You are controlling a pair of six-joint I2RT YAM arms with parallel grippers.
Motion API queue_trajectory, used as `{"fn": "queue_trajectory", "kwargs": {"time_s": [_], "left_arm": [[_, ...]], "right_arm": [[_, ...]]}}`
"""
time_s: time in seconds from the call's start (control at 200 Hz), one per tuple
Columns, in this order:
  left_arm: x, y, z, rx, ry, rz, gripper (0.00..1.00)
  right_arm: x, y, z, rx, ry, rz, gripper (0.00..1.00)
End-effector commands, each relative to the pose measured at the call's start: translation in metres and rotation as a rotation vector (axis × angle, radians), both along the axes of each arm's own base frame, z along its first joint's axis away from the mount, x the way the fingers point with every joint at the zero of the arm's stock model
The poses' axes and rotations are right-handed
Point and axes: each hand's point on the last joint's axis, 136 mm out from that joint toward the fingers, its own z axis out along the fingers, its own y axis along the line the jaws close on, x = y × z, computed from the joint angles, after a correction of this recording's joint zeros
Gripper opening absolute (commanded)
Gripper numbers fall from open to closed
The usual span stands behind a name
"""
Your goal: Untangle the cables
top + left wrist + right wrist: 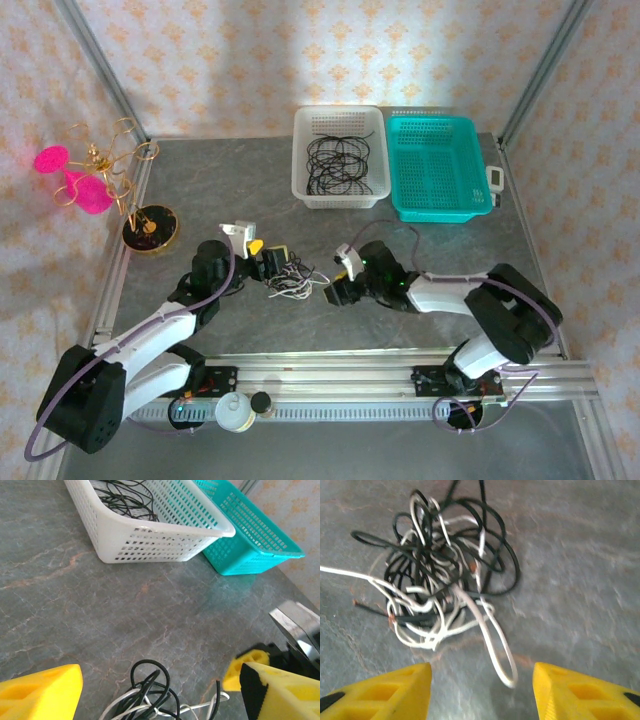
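The cables (293, 281), a loose knot of black and white loops, lie near the front of the grey table (230, 190), between the two tools. The left tool (268, 262) sits just beside the knot's left edge, its yellow fingers (42, 692) spread wide, with loops lying on the table below them. The right tool (338, 291) faces the knot from the right, jaws apart and holding nothing. One white loop (500, 650) trails toward its gap. Well behind stand a white basket (340, 201) and a teal basket (440, 213).
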Motion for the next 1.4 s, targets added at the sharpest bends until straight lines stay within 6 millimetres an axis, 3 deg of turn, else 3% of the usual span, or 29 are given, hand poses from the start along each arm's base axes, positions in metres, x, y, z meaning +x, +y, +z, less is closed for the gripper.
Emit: {"fn": "queue_trajectory", "kwargs": {"time_s": [0.0, 0.065, 0.27, 0.39, 0.43, 0.551, 0.746, 0.981, 1.051, 1.161, 1.311, 1.397], "left_arm": [[0.001, -0.004, 0.019, -0.026, -0.021, -0.008, 0.84], [0.0, -0.005, 0.019, -0.028, -0.019, -0.017, 0.85], [0.001, -0.007, 0.017, -0.025, -0.004, -0.02, 0.84], [0.001, -0.006, 0.024, -0.029, -0.018, -0.016, 0.85], [0.001, -0.006, 0.028, -0.035, -0.027, -0.013, 0.85], [-0.003, -0.011, 0.047, -0.07, -0.075, -0.048, 0.85], [-0.017, -0.03, 0.093, -0.141, -0.187, -0.185, 0.86], [-0.025, -0.045, 0.112, -0.13, -0.239, -0.29, 0.83], [-0.019, -0.038, 0.12, -0.148, -0.237, -0.234, 0.83], [-0.012, -0.015, 0.145, -0.235, -0.212, -0.055, 0.94], [-0.031, 0.008, 0.189, -0.336, -0.237, 0.038, 0.99], [-0.034, 0.027, 0.186, -0.357, -0.182, 0.151, 0.99]], "right_arm": [[0.003, 0.015, 0.003, 0.029, -0.05, 0.085, 0.56], [0.009, 0.017, 0.002, 0.029, -0.065, 0.073, 0.51], [0.023, 0.023, -0.001, -0.024, -0.078, 0.073, 0.21], [0.028, 0.017, 0.013, -0.041, -0.124, 0.048, 0.09], [0.031, 0.016, 0.021, -0.043, -0.142, 0.032, 0.0], [0.033, 0.016, 0.048, -0.043, -0.159, 0.024, 0.0], [0.026, 0.02, 0.119, 0.022, -0.275, 0.043, 0.0], [0.021, 0.022, 0.182, 0.112, -0.374, 0.056, 0.0], [0.023, 0.021, 0.193, 0.127, -0.386, 0.042, 0.0], [0.032, 0.015, 0.199, 0.122, -0.399, -0.028, 0.0], [0.041, 0.009, 0.193, 0.106, -0.378, -0.105, 0.0], [0.047, 0.007, 0.192, 0.115, -0.365, -0.16, 0.0]]}}
